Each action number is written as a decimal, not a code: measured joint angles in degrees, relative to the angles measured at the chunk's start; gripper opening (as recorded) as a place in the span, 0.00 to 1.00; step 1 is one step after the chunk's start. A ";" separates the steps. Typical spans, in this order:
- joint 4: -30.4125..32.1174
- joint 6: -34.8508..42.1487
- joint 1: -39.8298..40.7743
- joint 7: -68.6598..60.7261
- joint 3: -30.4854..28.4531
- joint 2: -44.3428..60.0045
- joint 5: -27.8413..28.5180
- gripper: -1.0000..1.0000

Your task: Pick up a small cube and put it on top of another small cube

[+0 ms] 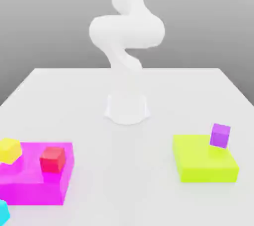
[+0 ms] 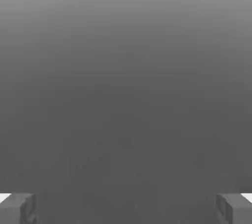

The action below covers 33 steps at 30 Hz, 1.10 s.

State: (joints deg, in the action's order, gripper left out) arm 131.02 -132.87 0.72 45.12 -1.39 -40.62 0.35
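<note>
Nearest my exterior camera, at the bottom corner on the exterior view's left: one cyan cube (image 1: 2,212), cut off by the frame edge, resting on the white table (image 1: 124,175).

Inventory as I see it from the console:

- Large flat blocks, two. One magenta block (image 1: 31,183) on the exterior view's left; one yellow-green block (image 1: 203,163) on the exterior view's right. Well apart, with bare table between them.
- Small cubes, four. The cyan one already listed. One yellow cube (image 1: 9,150), tilted, at the far left edge of the magenta block's top. One red cube (image 1: 52,159), sitting on the magenta block near its right edge, apart from the yellow cube. One purple cube (image 1: 220,135), tilted, at the far right corner of the yellow-green block's top.
- No cube rests on another cube; each small cube sits singly.
- Robot arm (image 1: 126,46), one, white, its base (image 1: 127,108) standing on the table behind both blocks and midway between them. It rises and curls upward out of the frame.
- Writing, brands, labels: none legible on any item I can see.

Claw: through the hand camera, the gripper (image 2: 126,208) has its two grey fingertips (image 2: 17,208) spread to opposite edges of the picture, wide apart, with nothing between them. Behind them is plain grey background.
</note>
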 joint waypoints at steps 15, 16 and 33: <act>-4.55 -6.69 4.22 -7.52 -10.21 31.37 -2.26 0.50; -4.85 -7.12 4.61 -8.28 -10.86 33.47 -2.80 0.50; -10.36 -15.63 18.00 -21.42 -12.21 69.45 -12.98 0.50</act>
State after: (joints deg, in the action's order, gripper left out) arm 120.66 -148.51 18.72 23.70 -13.60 28.84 -12.63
